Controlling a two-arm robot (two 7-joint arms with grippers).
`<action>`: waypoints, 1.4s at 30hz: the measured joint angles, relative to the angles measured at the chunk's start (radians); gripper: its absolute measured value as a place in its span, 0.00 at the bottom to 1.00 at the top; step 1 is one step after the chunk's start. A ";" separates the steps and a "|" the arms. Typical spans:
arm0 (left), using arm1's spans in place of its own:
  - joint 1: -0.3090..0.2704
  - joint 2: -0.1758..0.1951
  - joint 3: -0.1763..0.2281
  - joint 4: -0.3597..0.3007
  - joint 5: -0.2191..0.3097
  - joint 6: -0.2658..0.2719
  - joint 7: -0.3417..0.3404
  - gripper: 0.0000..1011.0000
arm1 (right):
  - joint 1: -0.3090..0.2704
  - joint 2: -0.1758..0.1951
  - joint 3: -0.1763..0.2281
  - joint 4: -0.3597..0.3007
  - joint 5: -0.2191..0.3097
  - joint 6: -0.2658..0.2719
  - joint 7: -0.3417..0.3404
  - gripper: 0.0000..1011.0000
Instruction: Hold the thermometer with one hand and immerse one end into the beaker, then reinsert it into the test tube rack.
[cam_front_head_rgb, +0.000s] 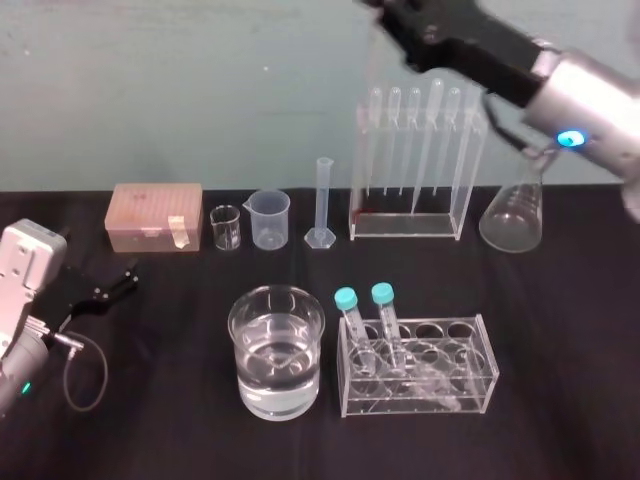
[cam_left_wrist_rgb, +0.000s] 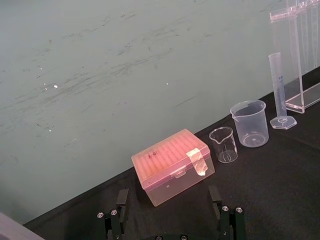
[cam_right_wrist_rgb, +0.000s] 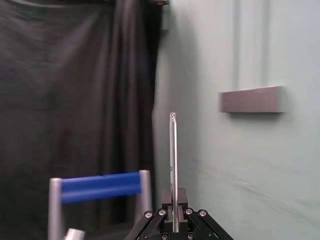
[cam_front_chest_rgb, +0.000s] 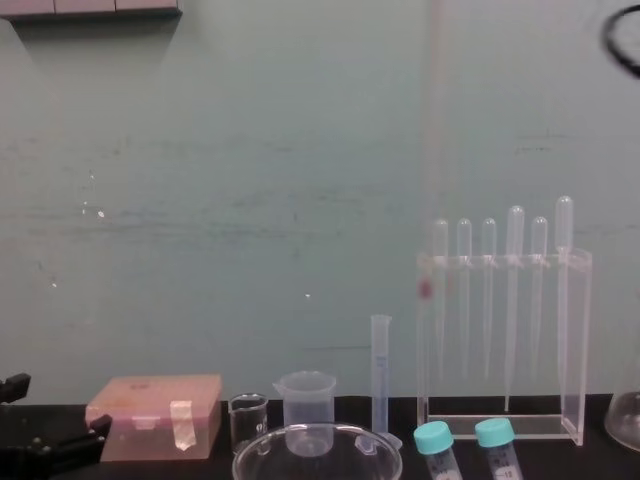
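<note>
My right gripper (cam_front_head_rgb: 392, 22) is high above the back of the table and shut on the thermometer (cam_front_head_rgb: 366, 140), a thin whitish rod hanging almost upright. In the right wrist view the rod (cam_right_wrist_rgb: 173, 160) stands up from between the closed fingers (cam_right_wrist_rgb: 173, 215). In the chest view its red lower tip (cam_front_chest_rgb: 425, 290) is at the left end of the tall clear test tube rack (cam_front_chest_rgb: 575, 340), just below the top bar. The rack (cam_front_head_rgb: 462, 200) holds several pipettes. The wide glass beaker (cam_front_head_rgb: 277, 350) with water stands at the front centre. My left gripper (cam_front_head_rgb: 105, 285) rests open at the left.
A pink box (cam_front_head_rgb: 155, 215), a tiny glass beaker (cam_front_head_rgb: 225, 227), a plastic beaker (cam_front_head_rgb: 270, 218) and a measuring cylinder (cam_front_head_rgb: 322, 205) line the back. A conical flask (cam_front_head_rgb: 513, 218) stands right of the tall rack. A low rack (cam_front_head_rgb: 470, 370) with two blue-capped tubes sits beside the beaker.
</note>
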 joint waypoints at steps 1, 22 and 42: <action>0.000 0.000 0.000 0.000 0.000 0.000 0.000 1.00 | 0.010 -0.011 -0.013 0.010 0.003 0.000 0.010 0.06; 0.000 0.000 0.000 0.000 0.000 0.000 0.000 1.00 | 0.089 -0.130 -0.274 0.245 -0.016 -0.041 0.180 0.06; 0.000 0.000 0.000 0.000 0.000 0.000 0.000 1.00 | 0.019 -0.102 -0.282 0.302 -0.041 -0.091 0.187 0.06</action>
